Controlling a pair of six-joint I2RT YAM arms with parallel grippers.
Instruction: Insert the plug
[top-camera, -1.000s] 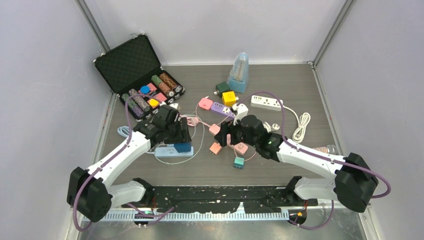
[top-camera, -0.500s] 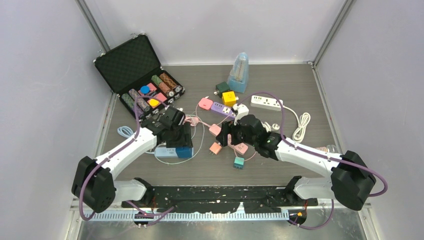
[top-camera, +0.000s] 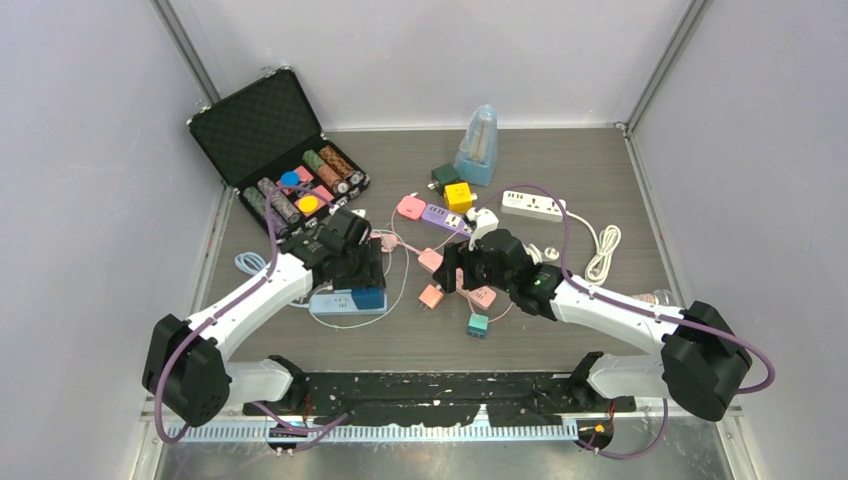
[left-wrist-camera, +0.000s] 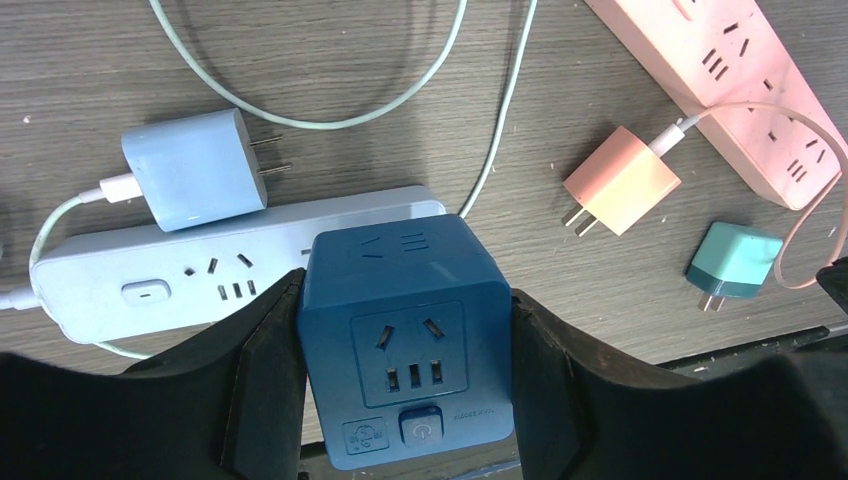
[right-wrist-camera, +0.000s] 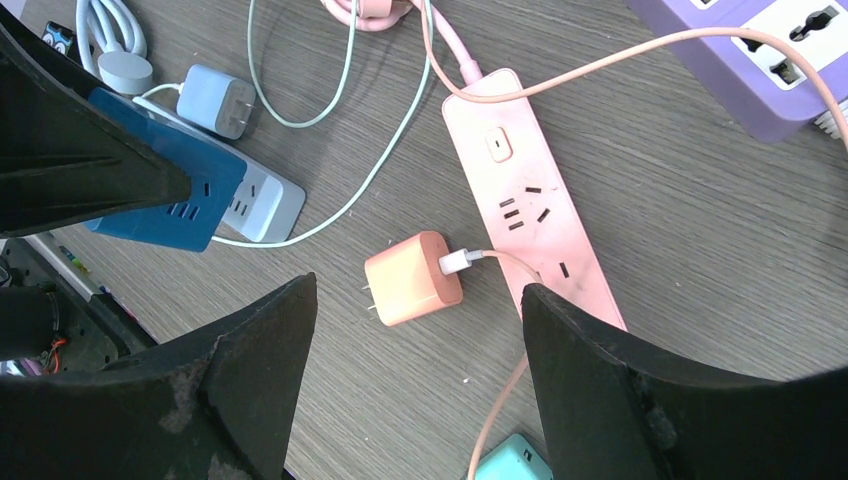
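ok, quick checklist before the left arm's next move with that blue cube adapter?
1. Grip: left end effector clamps the blue cube adapter on both sides, square. ok
2. Target: pale blue power strip lies partly beneath the cube, free sockets showing beside it. ok
3. Prongs lined up with a socket: hidden under the cube. cannot tell
4. Light blue charger lies at the strip's far edge, apart from the cube. ok
5. Pale green cable runs to the strip's end right by the cube; whether it is pinched, cannot tell
6. Right end effector open over the orange charger, apart from the left arm. ok
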